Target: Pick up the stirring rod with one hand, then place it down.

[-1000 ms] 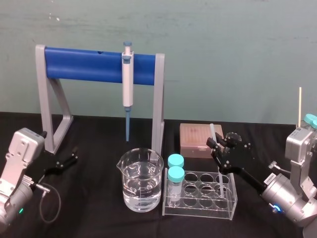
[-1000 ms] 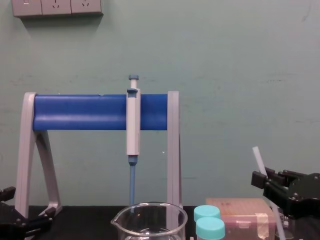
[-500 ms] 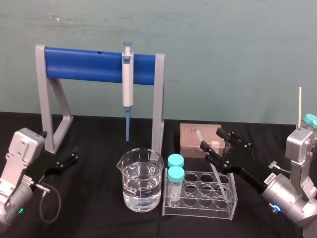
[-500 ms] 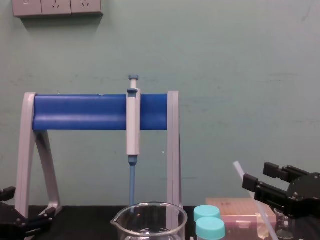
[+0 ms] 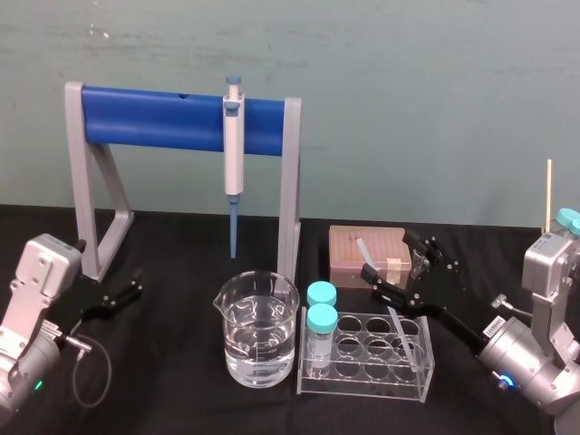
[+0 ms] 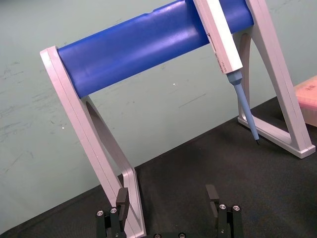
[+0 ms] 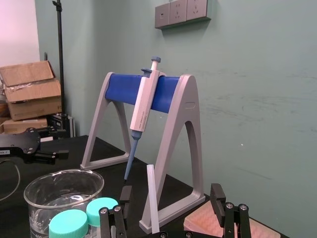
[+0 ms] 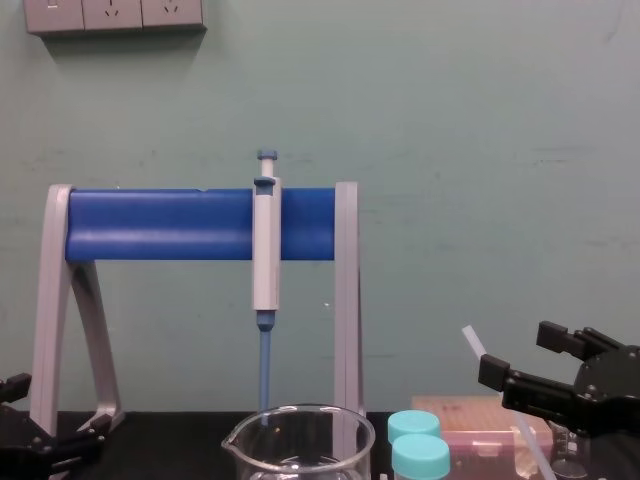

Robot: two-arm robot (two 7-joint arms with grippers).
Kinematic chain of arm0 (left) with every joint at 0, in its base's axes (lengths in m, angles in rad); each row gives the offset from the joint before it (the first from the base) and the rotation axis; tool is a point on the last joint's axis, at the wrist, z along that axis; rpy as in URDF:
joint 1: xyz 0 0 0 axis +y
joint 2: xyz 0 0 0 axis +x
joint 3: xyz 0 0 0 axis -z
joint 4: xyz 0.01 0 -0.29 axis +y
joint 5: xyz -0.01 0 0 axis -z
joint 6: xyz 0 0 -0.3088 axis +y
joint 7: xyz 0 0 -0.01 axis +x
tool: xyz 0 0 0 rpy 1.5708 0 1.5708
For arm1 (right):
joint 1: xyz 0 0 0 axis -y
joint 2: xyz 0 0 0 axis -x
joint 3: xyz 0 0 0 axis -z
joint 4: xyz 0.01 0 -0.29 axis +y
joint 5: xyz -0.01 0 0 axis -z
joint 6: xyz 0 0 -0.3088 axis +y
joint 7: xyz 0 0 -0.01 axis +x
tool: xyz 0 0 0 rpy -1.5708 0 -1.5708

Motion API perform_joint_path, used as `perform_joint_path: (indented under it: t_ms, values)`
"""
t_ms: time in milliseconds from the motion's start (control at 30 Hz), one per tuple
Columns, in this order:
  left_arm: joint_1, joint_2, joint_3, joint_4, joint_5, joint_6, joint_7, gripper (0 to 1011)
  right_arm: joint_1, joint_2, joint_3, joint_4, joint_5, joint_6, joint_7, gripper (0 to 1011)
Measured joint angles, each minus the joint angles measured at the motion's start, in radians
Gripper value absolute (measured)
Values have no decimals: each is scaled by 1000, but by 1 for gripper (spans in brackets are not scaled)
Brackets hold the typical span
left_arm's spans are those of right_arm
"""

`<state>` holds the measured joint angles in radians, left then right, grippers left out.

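Desk [image 5: 181,399]: black, carries all.
Stand [image 5: 154,119]: blue bar, grey legs, behind and left of the rack; pipette [image 5: 234,145] hung on it.
Beaker [image 5: 258,331]: glass, just left of the rack.
Rack [image 5: 362,379]: clear, two capped tubes [image 5: 320,322] at its left end.
Right gripper [image 5: 390,256]: above the rack's right end, jaws open.
Left gripper [image 5: 138,281]: far left of the rack, jaws open.
Stirring rod [image 7: 152,198]: leaning in the rack, between the right jaws, clear of both.

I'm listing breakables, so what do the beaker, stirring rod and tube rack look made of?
Beaker: clear glossy glass, seemingly; water shows through. Stirring rod: translucent whitish, glass or plastic, can't tell. Tube rack: clear plastic, likely acrylic, flat glossy sheets.
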<state>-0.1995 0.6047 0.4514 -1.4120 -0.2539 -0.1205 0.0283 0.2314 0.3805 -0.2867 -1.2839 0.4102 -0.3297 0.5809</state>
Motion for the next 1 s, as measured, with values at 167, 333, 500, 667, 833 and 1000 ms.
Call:
perform_joint_path:
  t_ms: [167, 333, 500, 667, 833, 1000]
  values:
    - [0, 0, 0, 0, 0, 0, 0, 1000, 0, 0, 0, 0, 0, 0, 0, 1003]
    - [0, 0, 0, 0, 0, 0, 0, 1000, -4, 1, 1, -9, -11, -4, -10, 1003]
    - [0, 0, 0, 0, 0, 0, 0, 1000, -18, 2, 10, -38, -37, -29, -38, 1003]
    - [0, 0, 0, 0, 0, 0, 0, 1000, -39, -1, 29, -77, -73, -70, -73, 1003]
    - [0, 0, 0, 0, 0, 0, 0, 1000, -60, -9, 55, -113, -105, -95, -114, 1003]
    - [0, 0, 0, 0, 0, 0, 0, 1000, -88, -25, 91, -151, -134, -83, -172, 1003]
